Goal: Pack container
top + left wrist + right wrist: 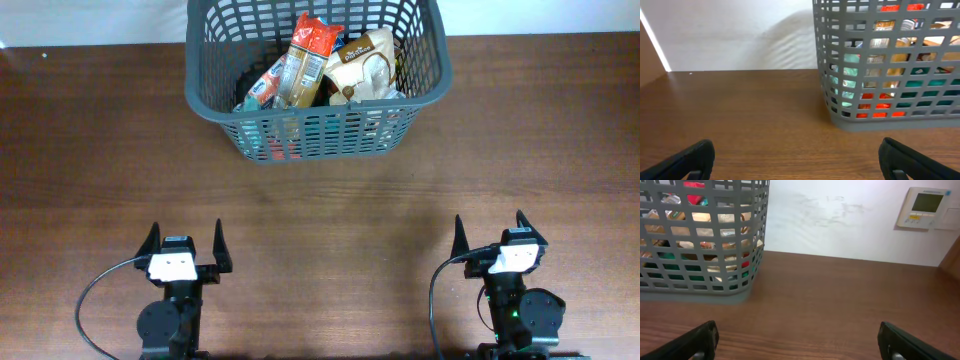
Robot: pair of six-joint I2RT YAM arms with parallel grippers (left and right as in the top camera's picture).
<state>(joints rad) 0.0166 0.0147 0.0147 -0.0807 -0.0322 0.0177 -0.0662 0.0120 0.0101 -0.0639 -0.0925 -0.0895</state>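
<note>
Far and centre on the dark brown wood-grain table (100,150): the container (330,135), large, dark grey plastic, rectangular with rounded corners, thick smooth rim, sides cut into a lattice of small square slots, narrowing slightly toward a solid base band. Upright, its far end cut off by the overhead frame. Heaped inside, all at a slant: a glossy orange-red packet (315,38) uppermost, a long tan packet (298,75) lying beside and partly under it, a crinkled cream pouch (362,62) toward the right wall, a teal-and-white packet (262,92) low at the left. Through the slots of the container (900,122) in the left wrist view, patches of teal, orange and red; through the container (690,294) in the right wrist view, beige, green and a little red. Near the front edge at the left, the left gripper (186,232), well apart from the container, black tapered fingers spread wide, nothing between them. Near the front edge at the right, the right gripper (490,222), fingers likewise parted and bare, equally far from the basket. Thin black cables (85,300) curving out from each arm base. Behind the table, a matte white wall (740,35) carrying a pale rectangular control panel (925,207) with a small greenish screen.
</note>
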